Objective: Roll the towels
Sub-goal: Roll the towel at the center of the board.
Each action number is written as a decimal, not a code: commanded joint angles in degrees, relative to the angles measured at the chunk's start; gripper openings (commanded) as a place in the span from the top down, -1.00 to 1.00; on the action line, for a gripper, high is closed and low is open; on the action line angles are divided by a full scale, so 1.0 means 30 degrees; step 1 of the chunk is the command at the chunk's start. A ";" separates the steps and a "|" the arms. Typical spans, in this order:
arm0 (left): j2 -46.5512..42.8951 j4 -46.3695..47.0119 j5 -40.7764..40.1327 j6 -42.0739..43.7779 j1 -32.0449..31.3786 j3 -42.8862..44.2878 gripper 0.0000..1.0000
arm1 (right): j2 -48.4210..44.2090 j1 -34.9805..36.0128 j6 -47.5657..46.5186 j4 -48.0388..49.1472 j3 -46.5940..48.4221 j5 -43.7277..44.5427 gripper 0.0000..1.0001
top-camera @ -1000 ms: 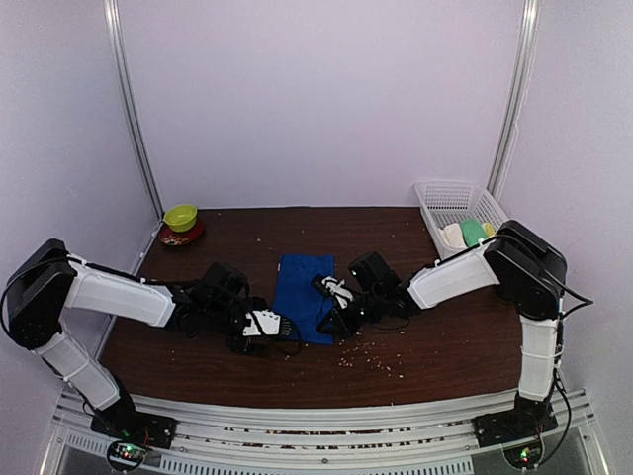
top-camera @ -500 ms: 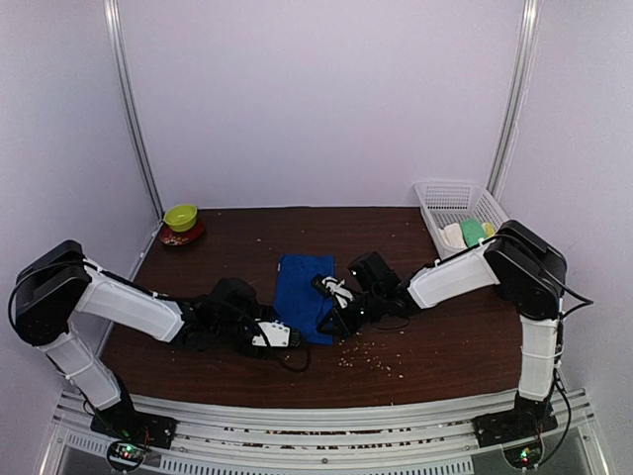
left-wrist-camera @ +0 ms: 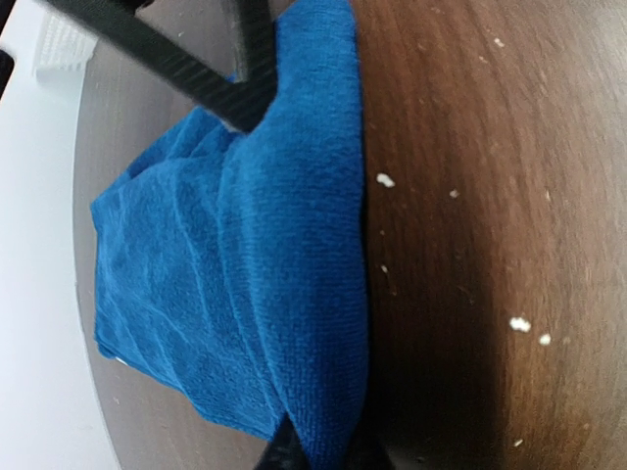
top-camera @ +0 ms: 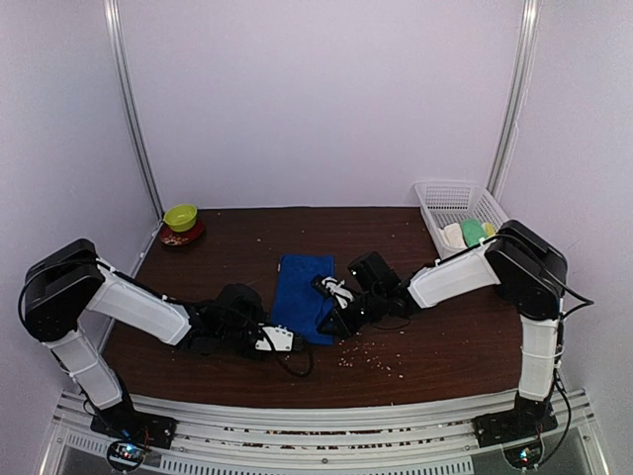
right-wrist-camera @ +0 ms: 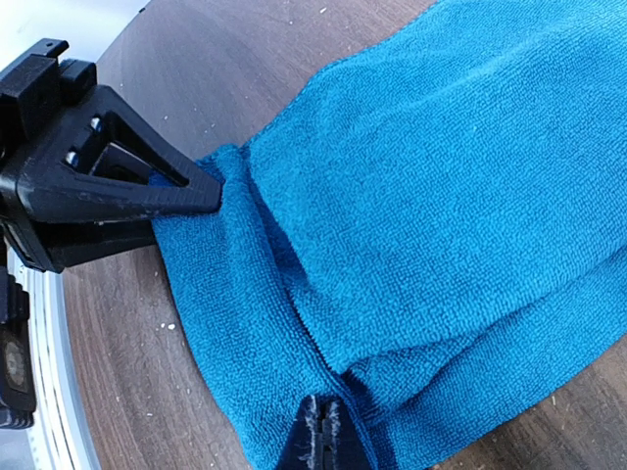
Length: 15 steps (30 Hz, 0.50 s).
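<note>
A royal blue towel (top-camera: pixel 305 292) lies in the middle of the dark wooden table (top-camera: pixel 445 336). Both of its near corners are pinched. My left gripper (top-camera: pixel 285 340) is shut on the near left corner. In the left wrist view the cloth (left-wrist-camera: pixel 245 274) runs between its dark fingers at the bottom edge (left-wrist-camera: pixel 323 452). My right gripper (top-camera: pixel 331 319) is shut on the near right edge. In the right wrist view its fingertips (right-wrist-camera: pixel 323 436) clamp a fold of the towel (right-wrist-camera: pixel 431 196), and the left gripper's black fingers (right-wrist-camera: pixel 108 191) bite the opposite corner.
A white mesh basket (top-camera: pixel 443 193) with pale and green items stands at the back right. A green bowl (top-camera: pixel 181 216) on a red dish sits at the back left. Pale crumbs (top-camera: pixel 371 358) are scattered near the towel. The metal rail (top-camera: pixel 326 416) marks the front edge.
My left arm has slid right to the towel's near left corner and its jaws have closed on it. The right gripper has stayed where it was, shut on the towel.
</note>
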 commanded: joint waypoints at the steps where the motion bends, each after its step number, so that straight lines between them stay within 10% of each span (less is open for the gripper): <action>1: 0.0041 -0.0351 0.0343 -0.0451 -0.0074 0.0183 1.00 | -0.0680 0.0105 -0.0764 -0.2085 -0.0115 0.0407 0.99; 11: -0.0725 -0.3981 0.3014 -0.1183 -0.0044 0.1039 1.00 | -0.6138 0.0136 -0.4333 -0.3192 -0.1401 0.4257 0.31; 14: -0.0786 -0.5002 0.3926 -0.1557 0.0130 0.1494 1.00 | -0.8943 0.0669 -0.6557 -0.1577 -0.3924 0.6717 -0.23; 15: -0.0801 -0.5347 0.4256 -0.1700 0.0256 0.1684 1.00 | -1.0002 0.0967 -0.7451 -0.0461 -0.5126 0.7563 -0.74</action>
